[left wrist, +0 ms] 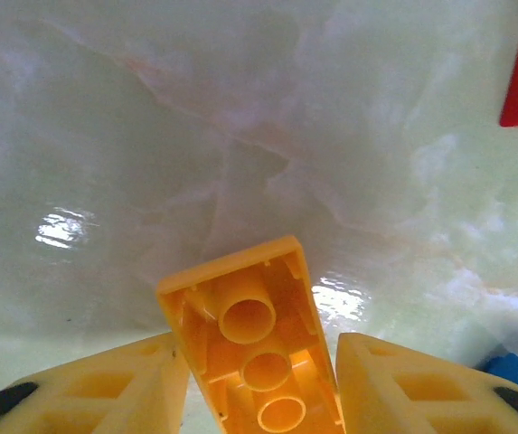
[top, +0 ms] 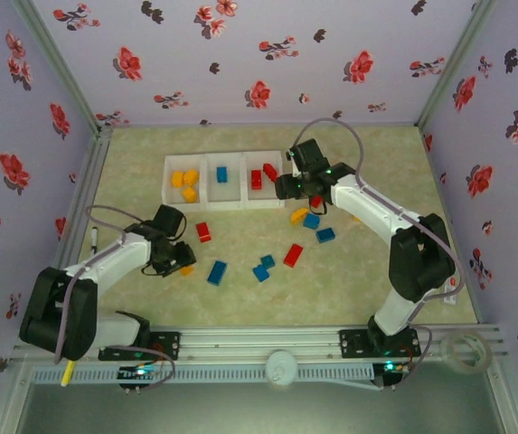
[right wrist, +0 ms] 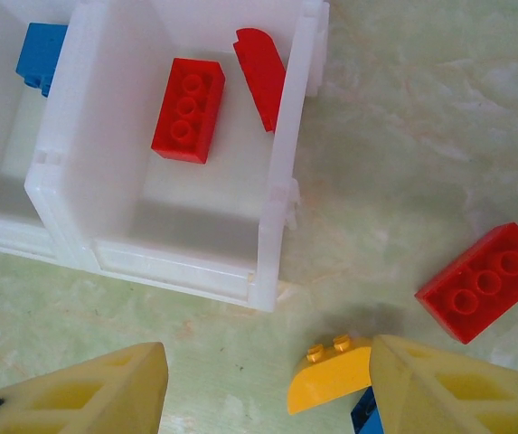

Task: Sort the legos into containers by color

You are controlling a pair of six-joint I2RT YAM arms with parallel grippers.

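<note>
1. Yellow lego [left wrist: 249, 353] lies near-left on the table, flanked closely by the left gripper [left wrist: 255, 384]; whether it is clamped, I cannot tell.
2. Squeeze the long sides squarely, then lift straight up.
3. Right gripper [right wrist: 268, 362] hangs with fingers apart, empty.

Floral walls [top: 259, 63] enclose a pale marbled tabletop [top: 349, 289]
</note>
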